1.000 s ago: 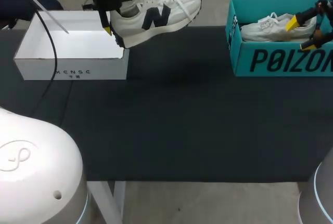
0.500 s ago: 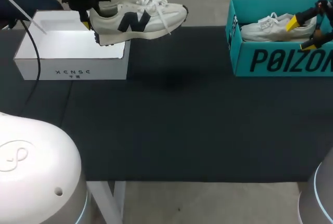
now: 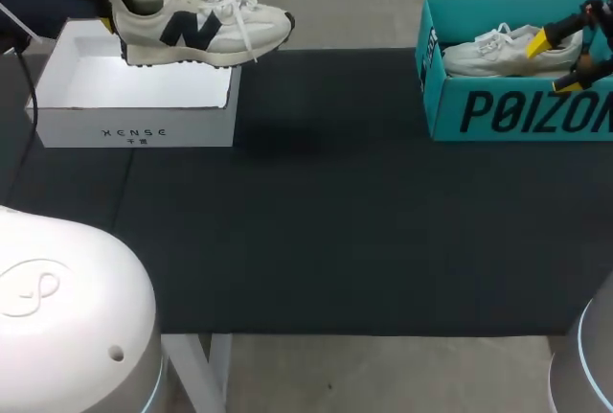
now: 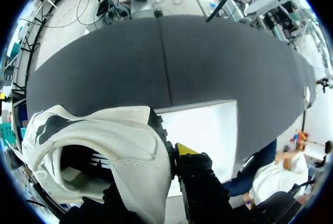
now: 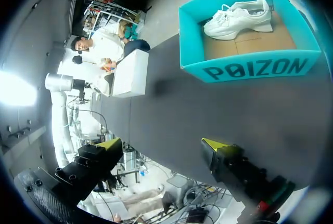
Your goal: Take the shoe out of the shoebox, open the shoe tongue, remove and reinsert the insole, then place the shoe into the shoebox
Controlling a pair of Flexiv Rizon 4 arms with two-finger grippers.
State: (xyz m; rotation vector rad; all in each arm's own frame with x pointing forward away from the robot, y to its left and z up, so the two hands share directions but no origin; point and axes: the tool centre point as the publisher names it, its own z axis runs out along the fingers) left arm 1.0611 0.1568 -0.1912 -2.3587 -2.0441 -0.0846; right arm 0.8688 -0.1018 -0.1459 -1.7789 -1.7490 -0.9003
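Two each: held shoe (image 3: 196, 32), boxed shoe (image 3: 508, 49) (white shoebox (image 3: 134, 124), teal shoebox (image 3: 522, 111)).

Light is even and comes from overhead. The bench (image 3: 364, 231) is matte black and soaks it up. A faint, soft-edged shadow lies on the bench just beside the white box (image 3: 134, 130). In my left wrist view the box floor is bright, near washed out, and the shoe (image 4: 119, 146) is dark inside. Bench edges bow in both my wrist views.
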